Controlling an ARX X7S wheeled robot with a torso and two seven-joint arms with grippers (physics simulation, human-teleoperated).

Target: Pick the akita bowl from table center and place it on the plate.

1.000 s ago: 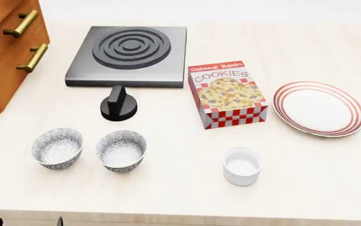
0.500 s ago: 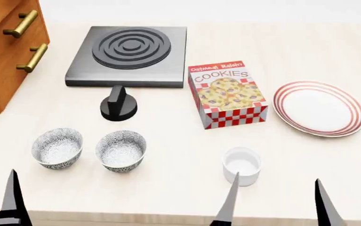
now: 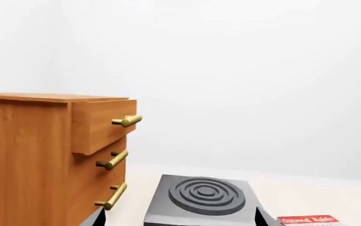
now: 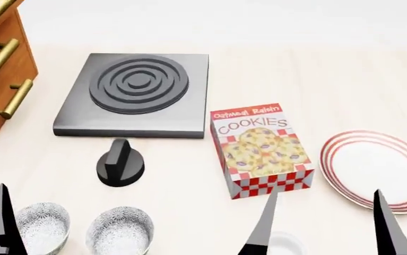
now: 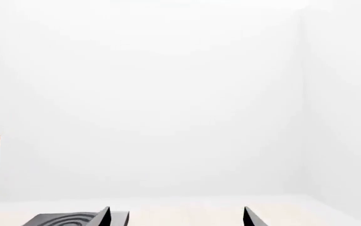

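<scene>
Looking down from the head view, you see your right gripper (image 4: 323,226) with its two dark fingers spread wide apart, holding nothing, above the near edge of the tabletop (image 4: 330,79). Of your left gripper only one finger (image 4: 1,220) shows, so I cannot tell its state. Two patterned akita bowls (image 4: 122,231) stand side by side at the near-left edge. The plate (image 4: 377,167) lies at the right edge, beside the cookie box (image 4: 260,149).
</scene>
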